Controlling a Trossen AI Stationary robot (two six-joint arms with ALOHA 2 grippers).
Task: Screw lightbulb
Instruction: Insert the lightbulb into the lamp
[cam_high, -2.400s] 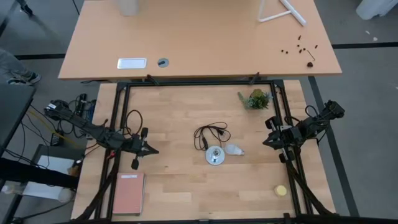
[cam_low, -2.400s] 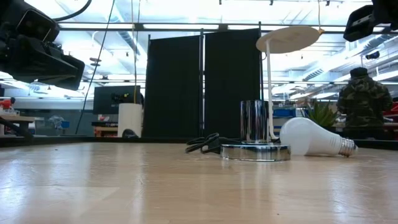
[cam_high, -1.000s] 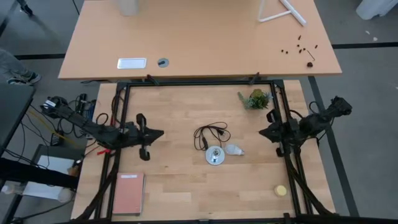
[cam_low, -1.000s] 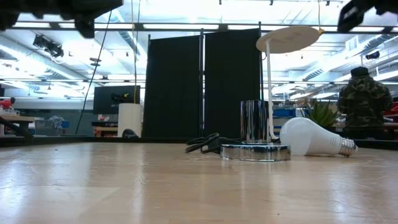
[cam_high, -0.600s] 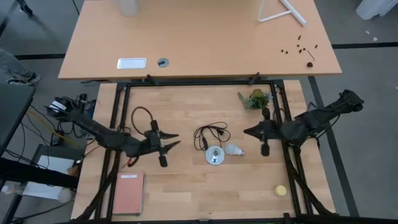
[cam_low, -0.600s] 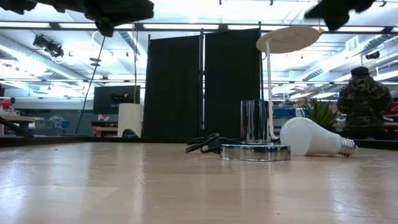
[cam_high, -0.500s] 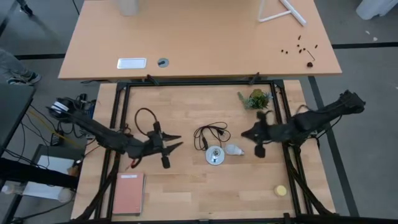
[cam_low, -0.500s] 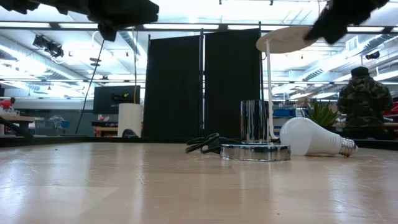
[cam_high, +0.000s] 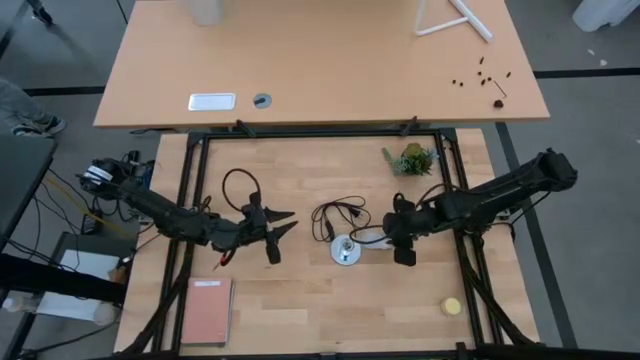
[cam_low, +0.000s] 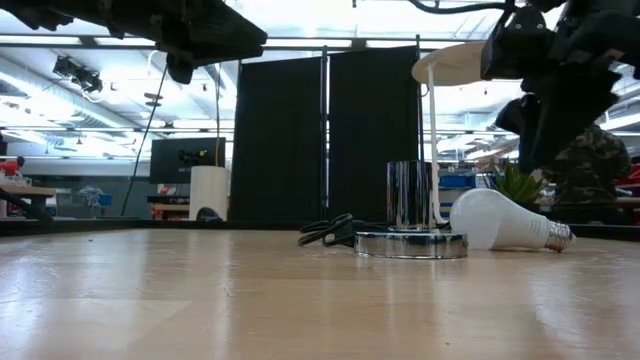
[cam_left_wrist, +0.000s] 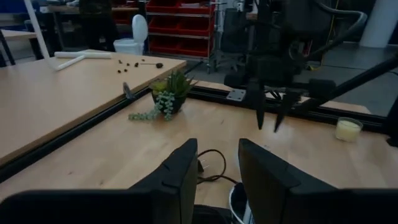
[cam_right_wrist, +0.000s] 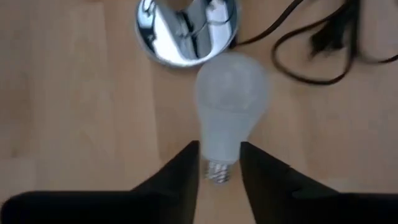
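The white lightbulb (cam_right_wrist: 231, 106) lies on its side on the table, its greyish screw end (cam_right_wrist: 217, 169) pointing away from the round silver socket base (cam_high: 345, 250). It also shows in the low view (cam_low: 500, 220). My right gripper (cam_right_wrist: 219, 171) is open and hovers above the bulb, pointing down, one finger on each side of the screw end without touching it. In the high view my right gripper (cam_high: 391, 235) covers part of the bulb. My left gripper (cam_high: 285, 224) is open and empty, raised left of the socket, pointing toward it.
The socket's black cord (cam_high: 340, 214) lies coiled just beyond the base. A small potted plant (cam_high: 410, 158) stands at the far right, a yellow candle (cam_high: 452, 306) near the front right, and a red book (cam_high: 206, 310) at the front left. A second table (cam_high: 320, 60) lies beyond.
My right gripper has moved toward the table's left and down, tipping to point down over the bulb's screw end. My left gripper has moved toward the table's right, closer to the socket. The bulb and socket have stayed still.
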